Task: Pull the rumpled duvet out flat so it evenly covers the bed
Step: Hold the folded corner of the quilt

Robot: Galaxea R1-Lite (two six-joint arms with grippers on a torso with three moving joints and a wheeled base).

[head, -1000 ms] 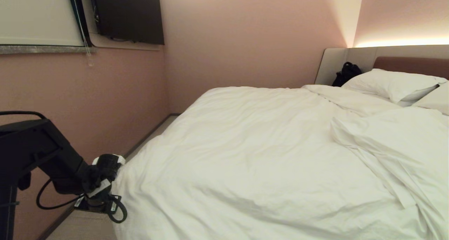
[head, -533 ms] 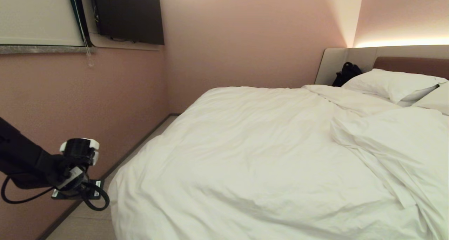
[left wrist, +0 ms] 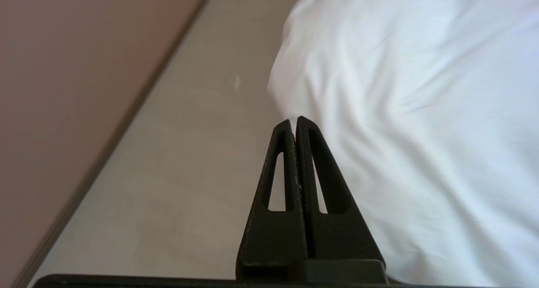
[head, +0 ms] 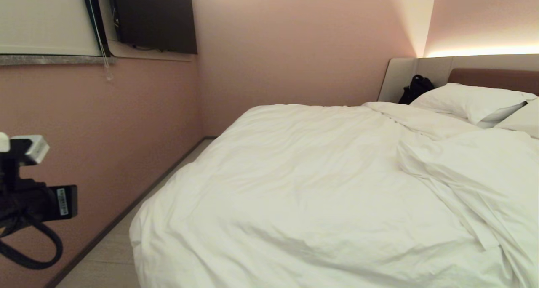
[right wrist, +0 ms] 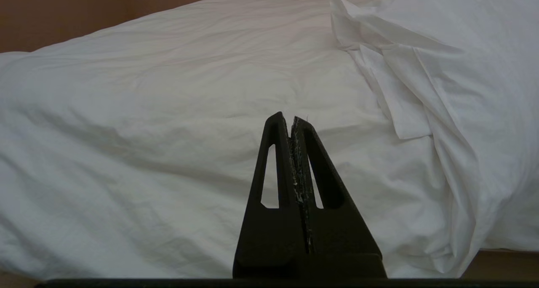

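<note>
Since the earlier frames, the left arm has drawn back from the near left corner of the duvet (head: 320,195) and now sits at the far left edge of the head view, well apart from the bedding, with only its wrist housing and a looped black cable (head: 29,254) showing. Left gripper (left wrist: 296,120): fingers pressed together, nothing between them, pointing over the pale floor (left wrist: 177,161) just beside the hanging edge of the duvet. Right gripper (right wrist: 290,117): likewise clenched and empty, held level facing the near side of the bed (head: 414,71); its arm does not appear in the head view. The white duvet lies over most of the mattress, its left side draping down toward the floor, its surface creased. Toward the right it is folded back on itself in a bunched ridge (head: 454,182), so the cover is uneven there. Two white pillows (head: 471,100) rest at the head end against the mauve-brown headboard (head: 497,75), which is set in a pale grey surround. A black bag (head: 417,88) stands beside the pillows at the head end. Pink walls enclose the bed; a dark screen (head: 153,18) hangs on the wall at upper left, next to a window with a pale blind (head: 46,18)
</note>
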